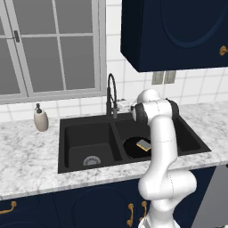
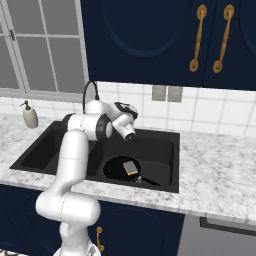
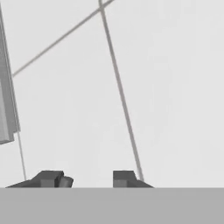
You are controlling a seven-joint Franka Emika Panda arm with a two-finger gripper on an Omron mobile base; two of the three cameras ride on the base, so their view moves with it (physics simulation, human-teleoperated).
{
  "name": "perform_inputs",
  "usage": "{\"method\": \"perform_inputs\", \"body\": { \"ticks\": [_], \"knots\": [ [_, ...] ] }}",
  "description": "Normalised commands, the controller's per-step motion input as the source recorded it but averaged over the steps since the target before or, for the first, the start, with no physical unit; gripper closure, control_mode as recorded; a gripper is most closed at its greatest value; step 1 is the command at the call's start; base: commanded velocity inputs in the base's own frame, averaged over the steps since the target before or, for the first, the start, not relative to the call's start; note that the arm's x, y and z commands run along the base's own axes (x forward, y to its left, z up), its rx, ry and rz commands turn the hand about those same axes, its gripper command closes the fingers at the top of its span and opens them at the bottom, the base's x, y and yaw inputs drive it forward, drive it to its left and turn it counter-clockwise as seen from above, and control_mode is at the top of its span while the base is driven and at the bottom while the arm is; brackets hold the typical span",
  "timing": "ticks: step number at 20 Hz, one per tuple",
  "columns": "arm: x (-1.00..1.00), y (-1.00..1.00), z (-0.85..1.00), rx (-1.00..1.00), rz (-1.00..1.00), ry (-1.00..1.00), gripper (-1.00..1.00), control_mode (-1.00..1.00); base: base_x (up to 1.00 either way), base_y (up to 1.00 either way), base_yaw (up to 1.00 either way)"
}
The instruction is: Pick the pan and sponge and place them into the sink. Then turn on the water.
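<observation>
In the left base view, the pan (image 1: pixel 136 147) lay in the right basin of the black sink (image 1: pixel 71 133), and the sponge (image 1: pixel 144 144) sat on the pan. So both things looked put away, and the water was likely the job left. No water came from the faucet (image 1: pixel 111 95). The white arm (image 1: pixel 162 147) hid part of the pan, and a soap bottle (image 1: pixel 41 118) stood on the bench (image 1: pixel 26 160) to the left. In the right base view, the pan handle (image 2: pixel 147 181) showed, pointing to the front right of the basin. The gripper (image 2: pixel 132 136) hung above the sink near the back wall, close to the faucet. In the hand view, the two fingertips (image 3: pixel 52 178) stood a little apart with the tip of the faucet's lever between them, facing white wall tiles (image 3: pixel 166 87).
</observation>
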Motion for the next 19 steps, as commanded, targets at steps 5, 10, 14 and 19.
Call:
{"method": "perform_inputs", "body": {
  "ticks": [5, 10, 14, 19],
  "knots": [
    [0.00, -1.00, -0.63, 0.06, 0.10, -0.01, 1.00, -1.00, 0.00, 0.00, 0.00],
    [0.00, -1.00, -0.75, 0.02, 0.05, 0.00, 1.00, -1.00, 0.00, 0.00, 0.00],
    [0.00, -1.00, -0.79, 0.03, 0.04, 0.00, 1.00, -1.00, 0.00, 0.00, 0.00],
    [-0.14, -1.00, -0.48, 0.21, 0.07, -0.09, 1.00, -1.00, 0.00, 0.00, 0.00]
  ]
}}
